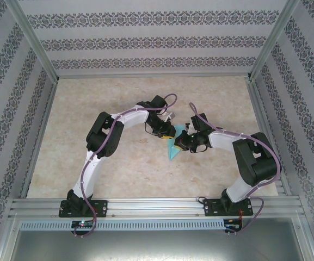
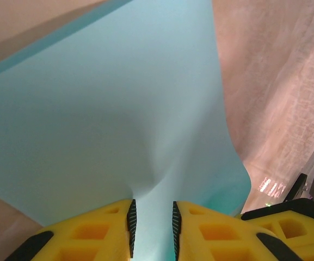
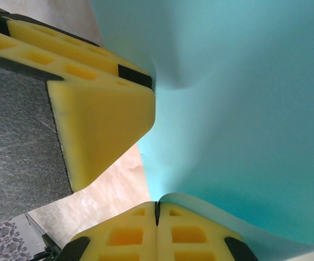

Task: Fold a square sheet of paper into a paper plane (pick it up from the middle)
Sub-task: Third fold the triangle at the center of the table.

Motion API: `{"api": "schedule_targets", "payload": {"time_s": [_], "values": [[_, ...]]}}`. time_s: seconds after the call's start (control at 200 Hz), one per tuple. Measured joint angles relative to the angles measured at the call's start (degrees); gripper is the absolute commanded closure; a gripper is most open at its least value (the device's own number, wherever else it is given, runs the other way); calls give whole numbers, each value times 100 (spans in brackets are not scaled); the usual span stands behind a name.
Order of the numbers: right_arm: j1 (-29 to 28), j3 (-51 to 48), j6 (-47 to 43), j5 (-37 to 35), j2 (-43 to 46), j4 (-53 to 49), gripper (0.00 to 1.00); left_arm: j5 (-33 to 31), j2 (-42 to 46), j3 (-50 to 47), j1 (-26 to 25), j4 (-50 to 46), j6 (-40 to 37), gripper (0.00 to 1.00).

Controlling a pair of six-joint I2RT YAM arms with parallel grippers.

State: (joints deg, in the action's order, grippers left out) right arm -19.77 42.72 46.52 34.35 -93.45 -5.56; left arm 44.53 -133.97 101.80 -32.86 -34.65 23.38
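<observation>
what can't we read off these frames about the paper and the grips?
- Top view: folds on the paper are too small to read; left gripper and right gripper cover its upper part.
- Left wrist: paper sits in the gap between the pads; pinch unclear.
- Right wrist: paper's outline is cut off by the frame edges.
</observation>
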Motion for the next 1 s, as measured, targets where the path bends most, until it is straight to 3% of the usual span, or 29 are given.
{"api": "schedule_targets", "payload": {"time_s": [0.709, 0.999], "values": [[-39, 0, -4, -50, -317, 160, 98, 72, 87, -22, 87, 114, 280, 67], [-116, 0, -7, -48, -317, 271, 97, -22, 105, 37, 192, 120, 280, 70]]}}
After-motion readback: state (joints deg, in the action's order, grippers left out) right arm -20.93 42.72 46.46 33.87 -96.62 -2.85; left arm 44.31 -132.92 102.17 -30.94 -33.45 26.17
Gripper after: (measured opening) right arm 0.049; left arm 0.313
